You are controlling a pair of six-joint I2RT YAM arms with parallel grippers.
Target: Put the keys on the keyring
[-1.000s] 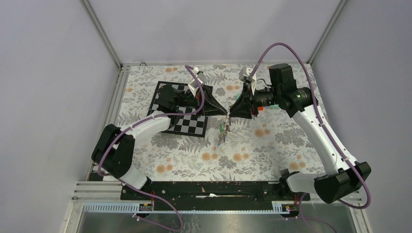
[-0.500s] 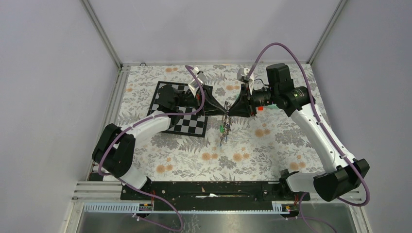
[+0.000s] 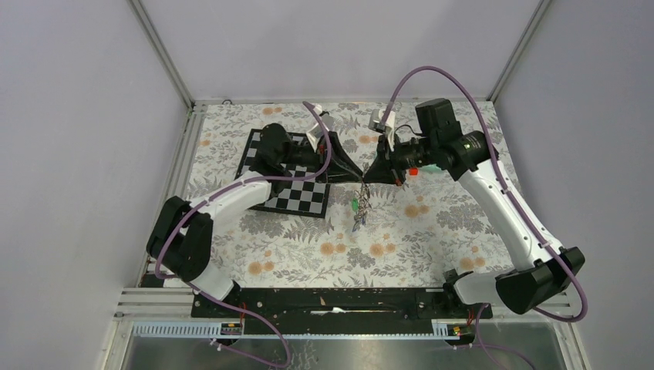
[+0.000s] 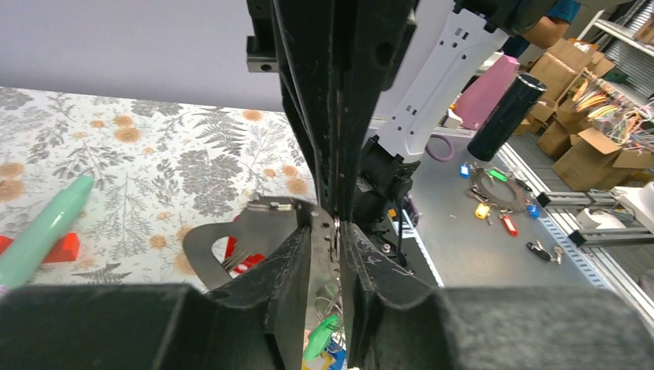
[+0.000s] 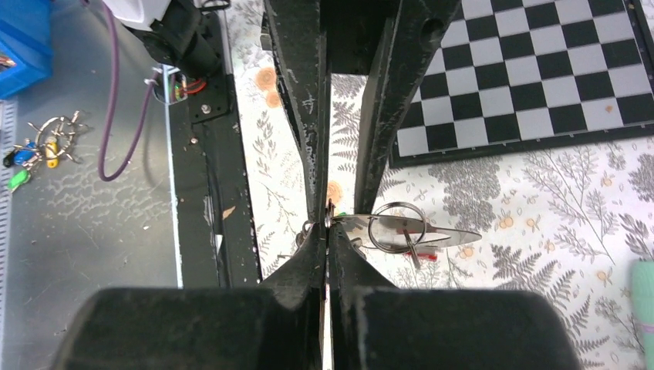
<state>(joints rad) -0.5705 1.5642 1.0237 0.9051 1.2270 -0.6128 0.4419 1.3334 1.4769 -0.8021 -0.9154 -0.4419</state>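
The keys hang in a bunch with coloured tags just above the floral table, under the spot where both grippers meet tip to tip. My right gripper is shut, pinching the thin wire of the keyring edge-on. Beside its tips a silver key blade sticks out through a small round ring. My left gripper faces it with a narrow gap between its fingers. The ring wire and the right fingertips sit in that gap. A green tag dangles below.
A chessboard lies under the left arm. Behind the right gripper lies a teal tube beside a red block. Spare tagged keys sit on the grey surface beyond the arms' base rail.
The right gripper has come left and shut on the ring. The left gripper's jaws, shut before, have parted a little. The hanging bunch has swung slightly right.
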